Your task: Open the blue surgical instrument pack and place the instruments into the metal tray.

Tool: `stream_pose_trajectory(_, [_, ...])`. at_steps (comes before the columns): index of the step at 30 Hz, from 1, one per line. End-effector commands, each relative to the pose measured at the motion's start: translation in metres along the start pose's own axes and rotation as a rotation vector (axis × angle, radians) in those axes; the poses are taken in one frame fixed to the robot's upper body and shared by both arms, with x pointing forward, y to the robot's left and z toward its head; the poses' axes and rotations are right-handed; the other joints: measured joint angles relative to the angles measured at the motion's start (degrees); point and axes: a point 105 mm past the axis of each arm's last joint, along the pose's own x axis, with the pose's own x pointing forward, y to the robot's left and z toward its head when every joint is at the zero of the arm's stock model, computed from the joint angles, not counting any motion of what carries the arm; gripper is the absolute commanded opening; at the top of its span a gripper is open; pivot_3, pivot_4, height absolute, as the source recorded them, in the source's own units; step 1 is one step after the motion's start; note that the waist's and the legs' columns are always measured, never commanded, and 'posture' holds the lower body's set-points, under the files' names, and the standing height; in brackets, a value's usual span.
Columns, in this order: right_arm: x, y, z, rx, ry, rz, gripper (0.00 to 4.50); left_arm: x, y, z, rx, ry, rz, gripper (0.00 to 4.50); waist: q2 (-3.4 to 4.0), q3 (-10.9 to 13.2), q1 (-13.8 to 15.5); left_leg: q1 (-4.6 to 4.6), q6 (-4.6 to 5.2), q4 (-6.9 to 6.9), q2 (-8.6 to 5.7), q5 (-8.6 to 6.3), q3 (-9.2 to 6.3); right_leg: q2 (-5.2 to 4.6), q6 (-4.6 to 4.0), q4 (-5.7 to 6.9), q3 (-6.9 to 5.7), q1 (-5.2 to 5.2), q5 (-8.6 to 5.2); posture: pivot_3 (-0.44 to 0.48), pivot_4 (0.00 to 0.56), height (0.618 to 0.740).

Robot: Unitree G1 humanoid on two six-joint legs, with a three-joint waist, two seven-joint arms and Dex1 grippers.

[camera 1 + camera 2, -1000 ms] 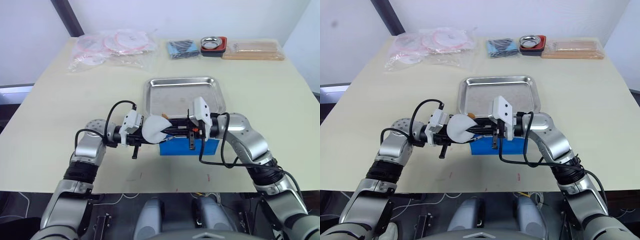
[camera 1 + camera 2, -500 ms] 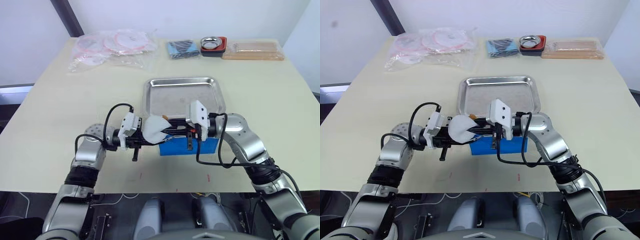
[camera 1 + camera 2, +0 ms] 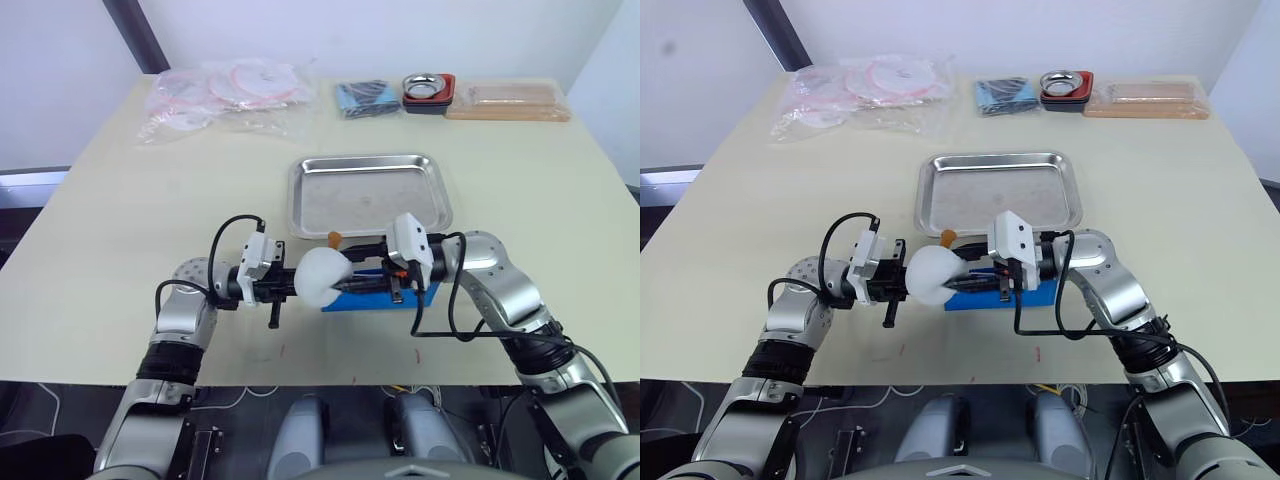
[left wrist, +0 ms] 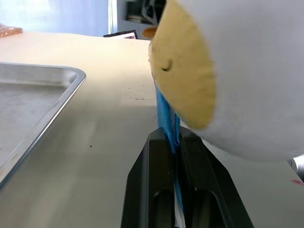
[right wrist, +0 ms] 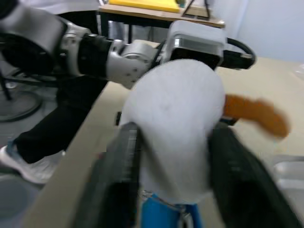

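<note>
Before tray [image 3: 369, 194], pack [image 3: 380, 291] crosswise.

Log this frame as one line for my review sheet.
left gripper: shut on pack edge | right gripper: open around white egg-shaped object | blue surgical instrument pack: on table | metal tray: empty

The pack [image 3: 380, 293] was a bright-blue flat fabric pouch near the table's front edge, just in front of the tray [image 3: 368, 192] and apart from it. A rounded whitish egg-shaped object stood lifted at its left end, with a thin blue edge [image 4: 167, 118] of the pack running down beside it, pinched between two black fingers [image 4: 151, 190]. Dark slim gripper fingers reached lengthwise over the pack's top. The tray was shiny steel, rectangular with rounded corners and a raised rim, lying flat with its long side toward the pack.
</note>
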Motion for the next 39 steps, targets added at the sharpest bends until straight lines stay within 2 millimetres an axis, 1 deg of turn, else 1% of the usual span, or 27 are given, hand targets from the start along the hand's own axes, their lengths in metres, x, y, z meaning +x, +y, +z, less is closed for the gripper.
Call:
stream_pose_trajectory(1, [0.001, 0.011, 0.017, -0.107, -0.036, 0.086, 2.92, 0.003, -0.003, -0.012, -0.034, 0.037, -0.026, 0.0, 0.0, 0.0, 0.0, 0.02, 0.0, 0.0, 0.0, 0.0, 0.0, 0.02, 0.0, 0.02, 0.0, 0.0, 0.0, 0.0, 0.15, 0.74])
stream_pose_trajectory(4, [0.001, 0.009, 0.018, -0.101, -0.037, 0.07, 4.36, 0.004, -0.003, -0.012, -0.033, 0.036, -0.033, 0.0, 0.0, 0.0, 0.0, 0.01, 0.0, 0.0, 0.0, 0.0, 0.01, 0.01, 0.0, 0.0, -0.01, 0.01, 0.0, 0.0, 0.15, 0.74])
stream_pose_trajectory(5, [0.001, 0.008, 0.018, -0.098, -0.037, 0.063, 4.45, 0.004, -0.003, -0.012, -0.033, 0.034, -0.036, 0.0, 0.0, 0.0, 0.0, 0.01, 0.0, 0.0, 0.0, 0.0, 0.0, 0.01, 0.0, 0.01, -0.01, 0.0, 0.0, 0.0, 0.15, 0.74])
stream_pose_trajectory(8, [-0.005, 0.004, 0.021, -0.077, -0.05, 0.033, 4.45, 0.004, -0.003, -0.012, -0.035, 0.032, -0.04, 0.0, 0.0, 0.0, 0.0, 0.01, 0.0, 0.0, 0.0, 0.0, 0.0, 0.01, 0.0, 0.01, -0.01, 0.0, 0.0, 0.0, 0.15, 0.74])
stream_pose_trajectory(10, [-0.014, 0.0, 0.023, -0.059, -0.055, 0.007, 4.45, 0.005, -0.003, -0.013, -0.037, 0.03, -0.041, 0.0, 0.0, 0.0, 0.0, 0.01, 0.0, 0.0, 0.0, 0.0, 0.0, 0.01, 0.0, 0.01, -0.01, 0.0, 0.0, 0.0, 0.15, 0.74])
stream_pose_trajectory(14, [-0.038, -0.007, 0.022, -0.016, -0.04, -0.059, 4.45, 0.006, -0.003, -0.013, -0.042, 0.011, -0.036, 0.0, -0.01, 0.0, 0.3, 0.0, 0.0, 0.0, -0.02, 0.0, 0.0, -0.02, 0.0, 0.0, -0.01, 0.01, 0.0, 0.0, 0.15, 0.74])
stream_pose_trajectory(20, [-0.063, -0.011, 0.017, 0.051, -0.005, -0.109, 4.45, 0.007, -0.004, -0.015, -0.045, 0.007, -0.034, 0.0, 0.0, 0.0, 0.2, 0.0, 0.0, 0.0, -0.02, 0.0, 0.01, -0.01, 0.0, 0.0, -0.01, 0.01, 0.0, 0.0, 0.15, 0.74])
stream_pose_trajectory(24, [-0.081, -0.013, 0.001, 0.126, 0.061, -0.142, 4.45, 0.008, -0.004, -0.015, -0.045, 0.001, -0.036, 0.0, -0.01, 0.0, 0.4, -0.01, 0.0, 0.0, -0.02, 0.0, 0.01, -0.01, 0.0, -0.01, -0.01, 0.01, 0.0, 0.0, 0.15, 0.74])
stream_pose_trajectory(28, [-0.093, -0.011, -0.015, 0.215, 0.102, -0.162, 4.45, 0.01, -0.005, -0.017, -0.05, -0.009, -0.039, 0.0, -0.01, 0.0, 0.4, -0.01, 0.0, 0.0, -0.03, 0.0, 0.02, -0.01, 0.0, -0.02, 0.0, 0.02, 0.0, 0.0, 0.15, 0.74])
stream_pose_trajectory(36, [-0.101, -0.006, -0.042, 0.3, 0.14, -0.189, 4.45, 0.014, -0.005, -0.018, -0.053, -0.023, -0.04, 0.0, -0.01, 0.0, 0.6, -0.01, 0.0, 0.0, -0.03, 0.0, 0.02, -0.02, 0.01, -0.04, 0.0, 0.03, 0.0, 0.0, 0.15, 0.74])
stream_pose_trajectory(39, [-0.104, -0.005, -0.046, 0.318, 0.137, -0.191, 4.45, 0.013, -0.004, -0.018, -0.051, -0.023, -0.038, 0.0, -0.01, 0.0, 0.9, -0.01, 0.0, 0.0, -0.04, 0.0, 0.03, -0.02, 0.01, -0.07, 0.0, 0.04, 0.0, 0.0, 0.15, 0.74])
